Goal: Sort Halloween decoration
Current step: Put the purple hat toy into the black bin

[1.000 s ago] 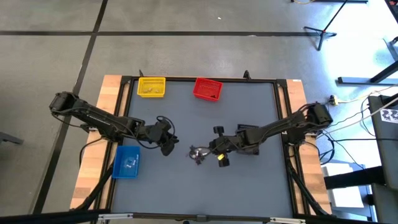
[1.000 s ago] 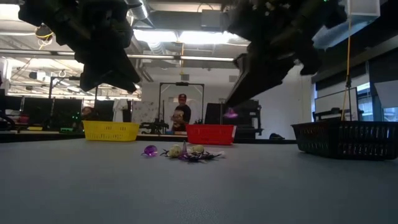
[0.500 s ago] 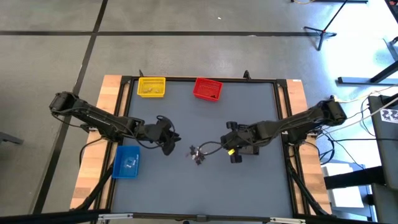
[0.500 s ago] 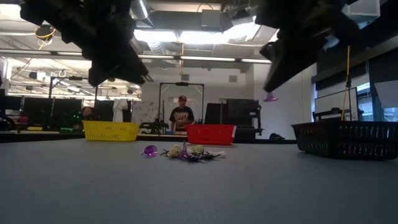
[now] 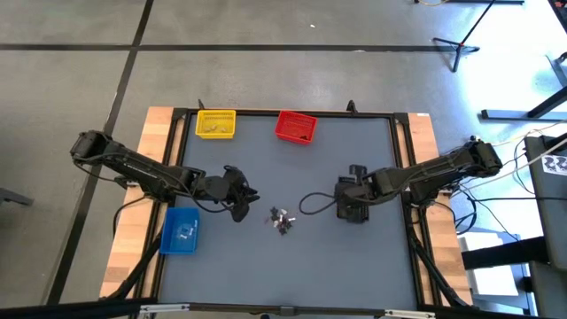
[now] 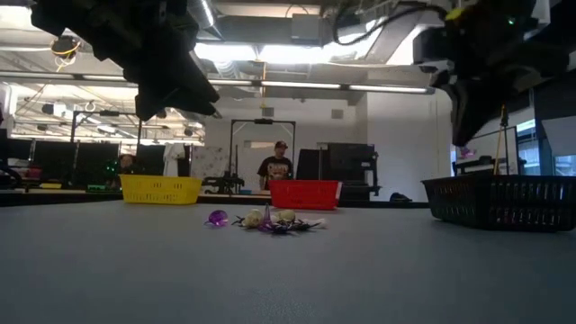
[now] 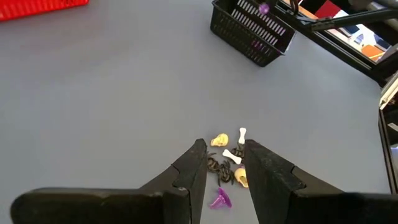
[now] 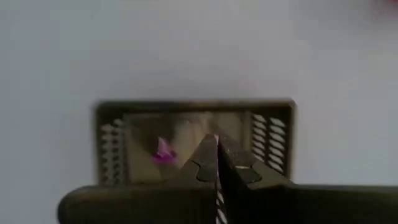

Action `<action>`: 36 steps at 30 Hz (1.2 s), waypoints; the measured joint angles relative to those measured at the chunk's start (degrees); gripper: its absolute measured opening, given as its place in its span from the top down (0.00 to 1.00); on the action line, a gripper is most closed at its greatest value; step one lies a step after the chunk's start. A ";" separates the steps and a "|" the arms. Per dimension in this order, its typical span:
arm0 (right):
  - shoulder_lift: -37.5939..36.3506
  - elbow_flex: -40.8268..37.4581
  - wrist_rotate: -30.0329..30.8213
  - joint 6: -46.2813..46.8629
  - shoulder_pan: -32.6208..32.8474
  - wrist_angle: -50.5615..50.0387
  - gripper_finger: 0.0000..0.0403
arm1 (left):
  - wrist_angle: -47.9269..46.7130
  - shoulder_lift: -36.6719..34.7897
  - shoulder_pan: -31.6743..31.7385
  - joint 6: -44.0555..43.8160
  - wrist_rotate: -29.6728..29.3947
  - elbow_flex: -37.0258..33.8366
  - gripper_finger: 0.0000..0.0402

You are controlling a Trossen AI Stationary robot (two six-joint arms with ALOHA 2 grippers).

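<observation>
The Halloween trinkets, purple, pale tan, white and dark, lie in a small pile (image 5: 282, 219) (image 6: 270, 219) (image 7: 227, 163) on the grey table's middle. My left gripper (image 5: 241, 206) (image 7: 224, 154) hangs open just left of the pile and above the table, touching nothing. My right gripper (image 5: 352, 197) (image 8: 216, 144) is shut over the black bin (image 5: 353, 213) (image 6: 504, 200) (image 7: 252, 28), with a purple trinket (image 6: 465, 153) (image 7: 263, 9) at its fingertips. Another purple trinket (image 8: 163, 151) lies inside that bin. My right gripper holds a small purple trinket (image 6: 465, 153) at the free ends of its shut fingers, pointing down from above. The trinket hangs below the fingertips, lifted clear, over the black bin's open top. The wrist view does not show the place of contact.
A yellow bin (image 5: 215, 123) and a red bin (image 5: 296, 127) stand at the table's far edge, and a blue bin (image 5: 182, 230) at its left edge. A person (image 6: 275, 169) stands in the room behind the table. Open grey tabletop lies toward the near edge.
My right gripper has gone from beside the pile toward the table's right, carrying the purple trinket lifted clear, and now hangs over the black bin. The pile has stayed where it was.
</observation>
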 joint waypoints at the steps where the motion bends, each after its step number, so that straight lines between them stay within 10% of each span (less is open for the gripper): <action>1: 0.00 0.00 0.73 0.79 0.00 -1.13 1.00 | 0.00 0.00 0.00 0.00 -0.01 0.00 0.75; 16: 0.02 -0.24 0.11 0.94 0.00 -5.01 0.99 | 0.00 1.05 -0.70 0.76 4.92 0.00 0.75; 36: 0.02 -0.26 0.43 0.92 0.00 -4.50 0.73 | 9.61 14.37 -5.77 19.58 4.98 0.00 0.75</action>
